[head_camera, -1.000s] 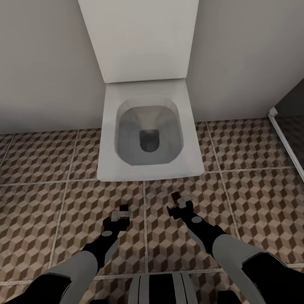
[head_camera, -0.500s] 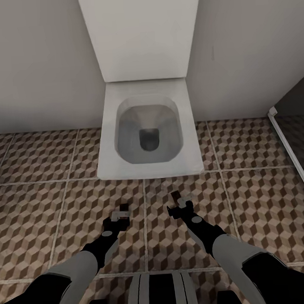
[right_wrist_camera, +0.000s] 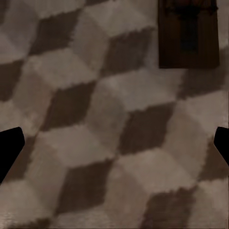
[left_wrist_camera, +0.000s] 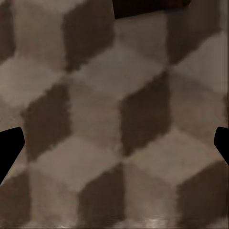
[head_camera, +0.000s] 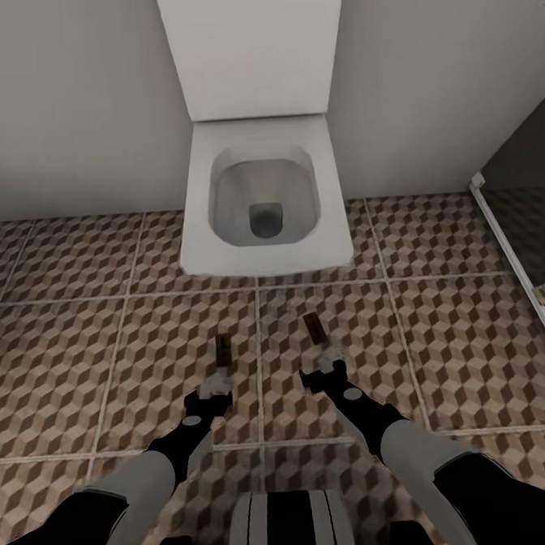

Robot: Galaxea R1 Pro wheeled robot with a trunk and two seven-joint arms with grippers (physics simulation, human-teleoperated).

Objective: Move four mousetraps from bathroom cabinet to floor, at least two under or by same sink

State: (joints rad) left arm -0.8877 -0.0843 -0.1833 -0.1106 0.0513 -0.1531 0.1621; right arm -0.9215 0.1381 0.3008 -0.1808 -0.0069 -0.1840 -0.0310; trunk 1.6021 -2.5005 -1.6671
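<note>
Two mousetraps lie flat on the bathroom floor (head_camera: 83, 359) in front of a white toilet. The left mousetrap (head_camera: 223, 349) sits just ahead of my left gripper (head_camera: 216, 388); its dark edge (left_wrist_camera: 143, 7) shows in the left wrist view. Just beyond my right gripper (head_camera: 329, 371) lies the right mousetrap (head_camera: 314, 328), a brown board with a wire part (right_wrist_camera: 188, 33). Both grippers hang open over the tiles, apart from the traps, with nothing between their fingers. The cabinet and the bathroom sink are out of view.
The toilet (head_camera: 259, 192) stands against the grey wall straight ahead, its bowl open. A white-framed dark glass panel (head_camera: 506, 248) runs along the right side. Patterned tiles stretch to both sides of the arms.
The whole view has pulled back from the toilet. Both mousetraps, earlier right at the fingertips, now lie on the floor ahead of the grippers, which have drawn away from them.
</note>
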